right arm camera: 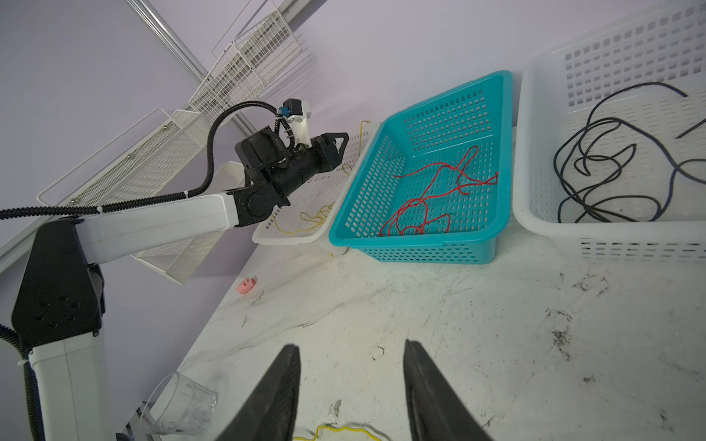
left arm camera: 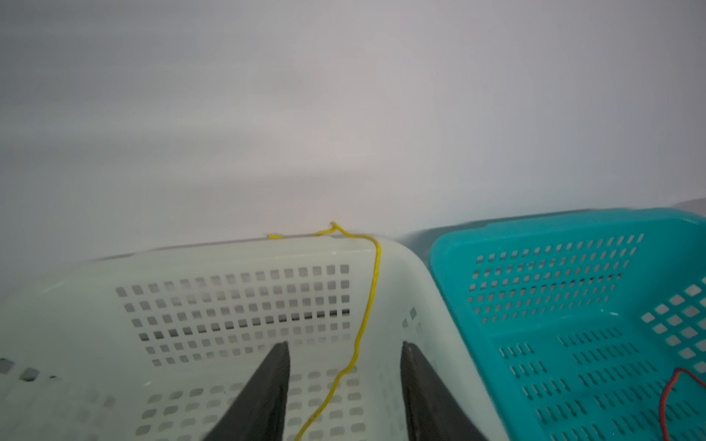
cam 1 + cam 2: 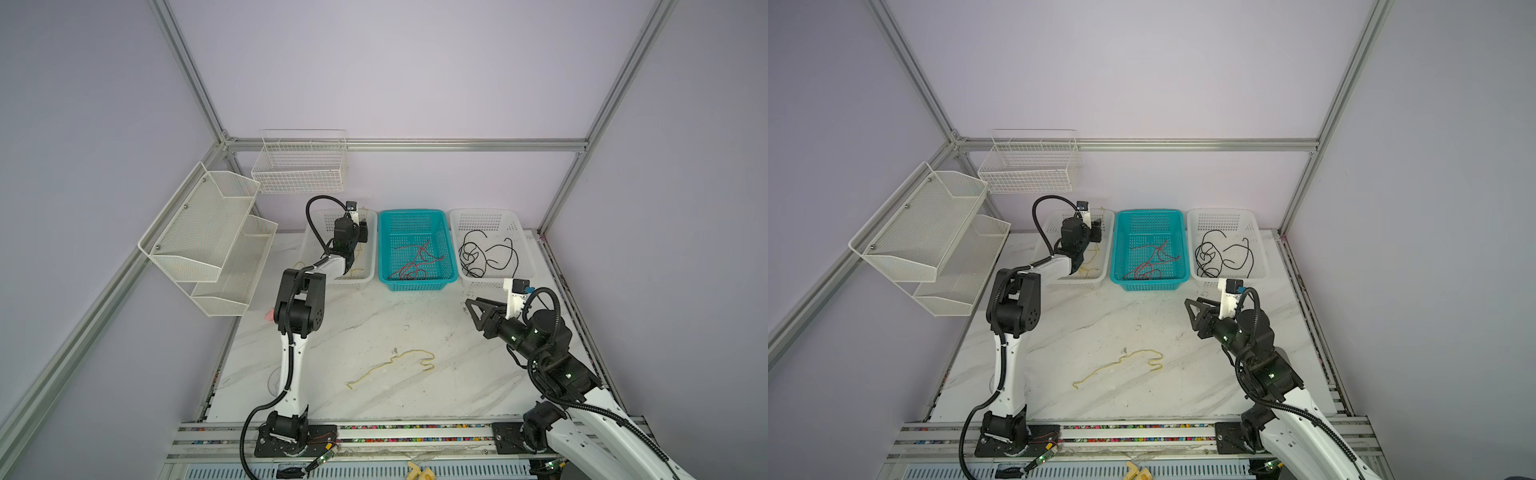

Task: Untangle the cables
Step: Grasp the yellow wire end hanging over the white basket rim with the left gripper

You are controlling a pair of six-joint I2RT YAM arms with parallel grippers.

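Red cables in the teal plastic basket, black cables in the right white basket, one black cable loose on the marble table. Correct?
No: the thin cable loose on the white marble table is yellow, not black; both top views show it. The rest holds.

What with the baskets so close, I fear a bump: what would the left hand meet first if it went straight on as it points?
Probably the yellow cable between the left hand's open fingers, then the far wall of the white basket; depth is unclear.
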